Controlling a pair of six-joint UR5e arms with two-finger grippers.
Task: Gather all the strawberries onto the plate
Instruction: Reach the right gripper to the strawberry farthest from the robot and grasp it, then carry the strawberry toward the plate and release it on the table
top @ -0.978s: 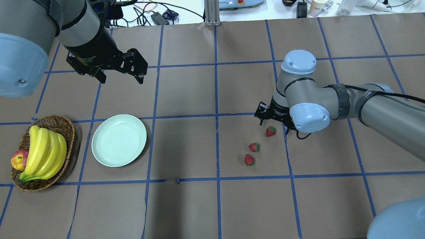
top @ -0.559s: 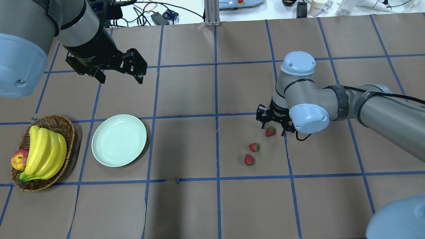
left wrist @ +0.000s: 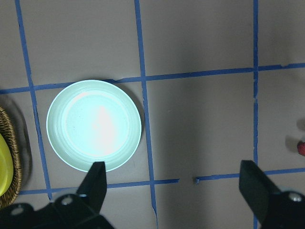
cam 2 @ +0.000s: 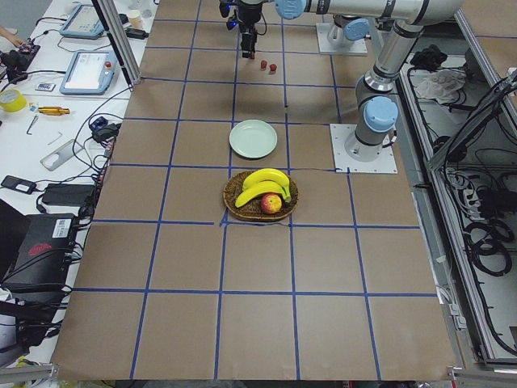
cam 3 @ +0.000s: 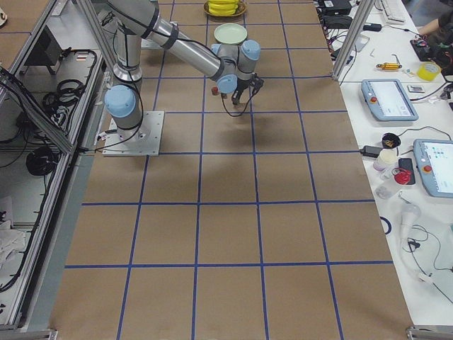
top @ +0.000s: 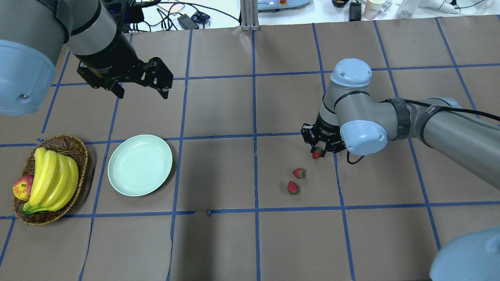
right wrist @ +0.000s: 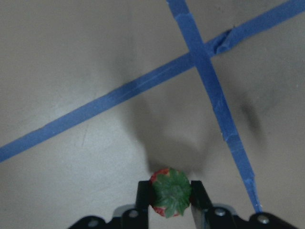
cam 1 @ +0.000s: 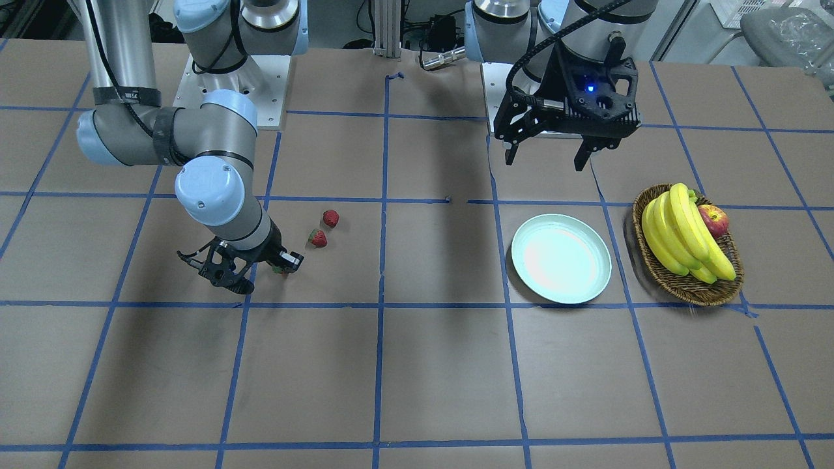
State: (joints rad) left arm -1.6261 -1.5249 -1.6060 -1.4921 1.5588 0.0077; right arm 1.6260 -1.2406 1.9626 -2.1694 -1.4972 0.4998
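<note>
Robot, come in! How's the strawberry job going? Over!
Right tool shut on one strawberry, low at the table. Left tool open, up high. Plate empty; two strawberries loose. Nothing blocks the way across.

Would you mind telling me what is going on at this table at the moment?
The robot's right claw is shut on one strawberry, low at the table, with no lift visible. It is the first of three meant for the plate, which is empty. Another strawberry and a third strawberry lie loose nearby. The left claw hovers open above the table beyond the plate. A wicker basket with bananas and an apple sits beside the plate.
</note>
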